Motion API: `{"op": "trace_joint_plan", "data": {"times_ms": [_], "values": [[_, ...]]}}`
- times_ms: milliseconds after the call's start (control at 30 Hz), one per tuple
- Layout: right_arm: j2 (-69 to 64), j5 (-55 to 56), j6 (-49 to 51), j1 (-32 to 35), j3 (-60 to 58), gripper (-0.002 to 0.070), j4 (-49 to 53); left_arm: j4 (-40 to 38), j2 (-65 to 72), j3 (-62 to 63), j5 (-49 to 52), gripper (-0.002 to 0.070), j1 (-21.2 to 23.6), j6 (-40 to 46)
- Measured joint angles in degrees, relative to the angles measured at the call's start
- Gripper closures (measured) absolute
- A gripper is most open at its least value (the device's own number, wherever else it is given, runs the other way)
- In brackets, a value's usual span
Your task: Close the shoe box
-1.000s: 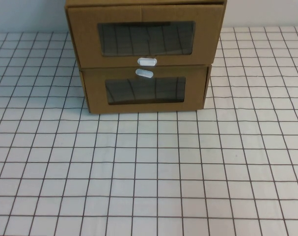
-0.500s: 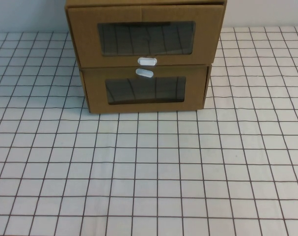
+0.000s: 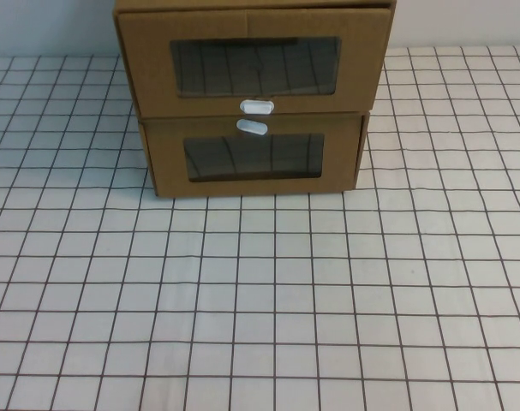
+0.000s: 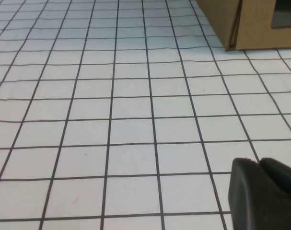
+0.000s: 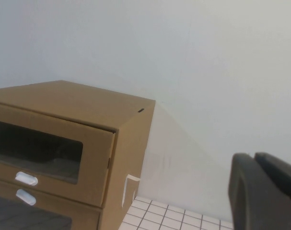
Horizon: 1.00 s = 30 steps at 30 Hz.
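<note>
Left gripper [image 4: 262, 194] seen low over gridded tablecloth [image 3: 260, 291], near-left of boxes; finger opening cannot be told. Right gripper [image 5: 265, 191] raised right of stack, facing wall [image 5: 207, 72]; opening likewise unclear. Shoe box [image 3: 253, 64] stacked atop lower drawer box [image 3: 253, 158], far centre, white pull tab [image 3: 257, 107] below window.

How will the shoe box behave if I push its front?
The shoe box is cardboard with a window, so its front probably flexes; push near the white pull tab. Sitting on the lower drawer, it may slide back rather than close. The left gripper hovers low over the table; the right gripper is raised beside it.
</note>
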State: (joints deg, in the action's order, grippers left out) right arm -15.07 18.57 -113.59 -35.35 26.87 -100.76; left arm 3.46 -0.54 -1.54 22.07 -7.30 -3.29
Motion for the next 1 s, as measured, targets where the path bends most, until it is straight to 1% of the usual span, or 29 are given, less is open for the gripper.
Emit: {"op": "trace_joint_plan", "data": {"times_ms": [633, 767, 800, 833, 867, 900, 967, 1000], "values": [[0.0, 0.5, 0.0, 0.0, 0.0, 0.0688, 0.0, 0.2, 0.0, 0.0, 0.0, 0.0680, 0.0, 0.0], [-0.6, -1.7, 0.8, 0.0, 0.0, 0.0689, 0.7, 0.2, 0.0, 0.0, 0.0, 0.0680, 0.0, 0.0], [-0.9, -3.5, 2.6, 0.0, 0.0, 0.0689, 2.9, 0.2, 0.0, 0.0, 0.0, 0.0680, 0.0, 0.0], [-1.5, -5.7, 6.7, 0.0, 0.0, 0.0689, 8.1, 0.2, 0.0, 0.0, 0.0, 0.0680, 0.0, 0.0], [-2.1, -8.1, 13.2, 0.0, 0.0, 0.0689, 15.9, 0.2, 0.0, 0.0, 0.0, 0.0680, 0.0, 0.0], [-2.5, -9.9, 22.1, 0.0, 0.0, 0.0689, 23.6, 0.3, 0.0, 0.0, 0.0, 0.0680, 0.0, 0.0], [-3.6, -14.0, 44.6, 0.0, 0.0, 0.0689, 45.8, 0.3, 0.0, 0.0, 0.0, 0.0680, 0.0, 0.0], [-4.0, -15.6, 53.7, 0.0, 0.0, 0.0689, 56.7, 0.3, 0.0, 0.0, 0.0, 0.0680, 0.0, 0.0]]}}
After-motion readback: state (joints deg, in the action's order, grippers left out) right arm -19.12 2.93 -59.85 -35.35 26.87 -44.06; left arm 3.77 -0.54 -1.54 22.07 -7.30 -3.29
